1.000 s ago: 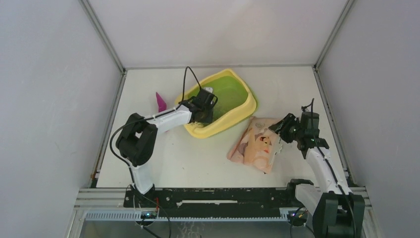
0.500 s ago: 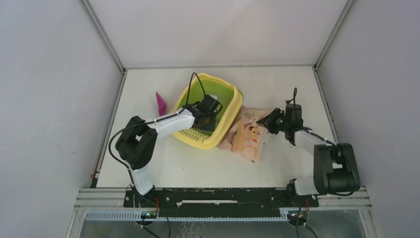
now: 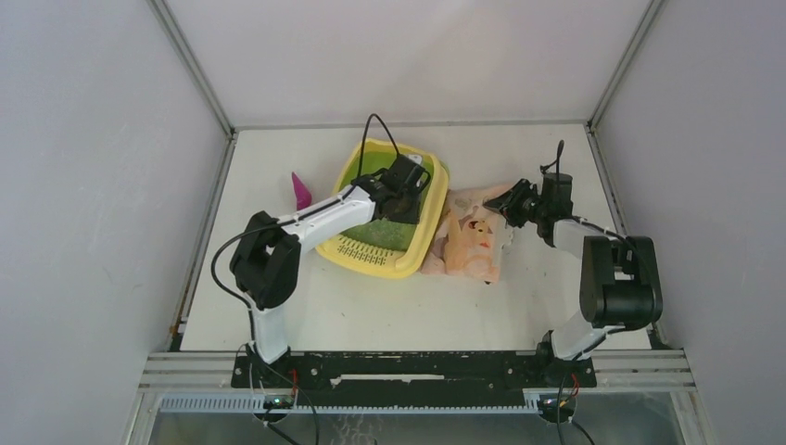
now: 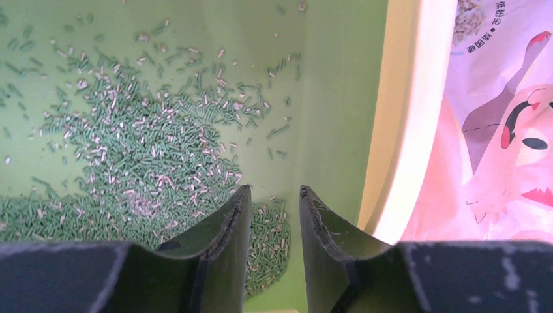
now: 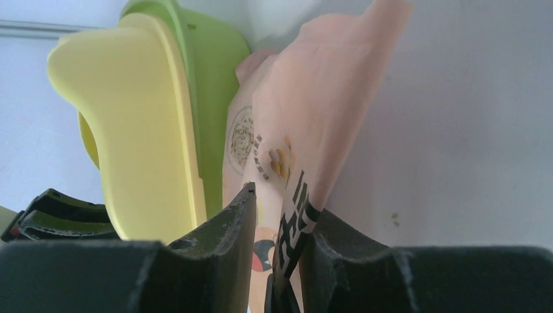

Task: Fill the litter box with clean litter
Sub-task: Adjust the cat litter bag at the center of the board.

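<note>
**Stiff box, limp bag**

The litter box (image 3: 405,268) — rigid, light — surrounds your left pincer (image 4: 274,190), narrowly parted, empty. Your right pincer (image 5: 280,202) pinches the bag's (image 3: 473,243) limp, slippery edge — grip deeper. The litter (image 4: 150,163), loose pellets, lies just ahead of the left.

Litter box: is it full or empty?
Partly filled: litter covers only some of the litter box floor; bare green shows.

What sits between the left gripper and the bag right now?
Only the litter box wall and yellow rim separate the left gripper from the bag, shown in the left wrist view.
</note>
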{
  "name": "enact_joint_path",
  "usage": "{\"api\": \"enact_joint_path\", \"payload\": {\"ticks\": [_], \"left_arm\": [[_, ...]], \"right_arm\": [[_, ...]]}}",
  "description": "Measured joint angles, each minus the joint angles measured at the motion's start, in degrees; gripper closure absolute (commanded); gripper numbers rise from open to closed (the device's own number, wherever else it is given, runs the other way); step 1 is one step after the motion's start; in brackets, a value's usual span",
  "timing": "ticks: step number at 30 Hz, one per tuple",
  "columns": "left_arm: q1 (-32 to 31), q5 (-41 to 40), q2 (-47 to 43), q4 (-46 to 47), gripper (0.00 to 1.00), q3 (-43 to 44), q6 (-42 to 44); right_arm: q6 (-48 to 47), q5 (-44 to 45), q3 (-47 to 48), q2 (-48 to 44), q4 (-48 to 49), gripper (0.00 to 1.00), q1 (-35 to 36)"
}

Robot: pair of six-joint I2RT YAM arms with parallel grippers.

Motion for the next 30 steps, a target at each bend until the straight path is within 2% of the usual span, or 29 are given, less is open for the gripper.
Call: {"api": "enact_joint_path", "payload": {"ticks": [9,16,17,18,22,23,30], "left_arm": [[0.1,0.9,3.5,-1.3,0.62,3.7,-0.4],[1.3,1.4,3.9,-2.3,0.61,7.9,-0.4],[1.5,1.5,3.9,-2.3,0.59,8.3,-0.4],[1.7,1.7,3.9,-2.3,0.58,8.8,-0.4],[2.5,2.2,3.7,-2.2,0.53,9.6,-0.4],[2.6,2.2,3.5,-2.4,0.50,9.6,-0.4],[3.1,2.0,-3.6,-3.0,0.41,9.6,-0.3]], "right_arm": [[0.2,-5.4,7.8,8.9,3.4,0.64,-0.8],[-2.1,-6.4,11.8,9.9,0.8,0.64,-1.9],[-2.8,-6.3,11.8,9.8,-0.2,0.54,-2.3],[-3.5,-5.9,11.9,9.7,-1.7,0.40,-2.8],[-7.4,-1.1,11.9,7.2,-11.5,0.07,-5.7],[-8.3,0.4,11.9,6.3,-13.9,0.01,-6.1],[-13.2,11.2,11.6,-4.2,-26.9,0.01,-7.2]]}}
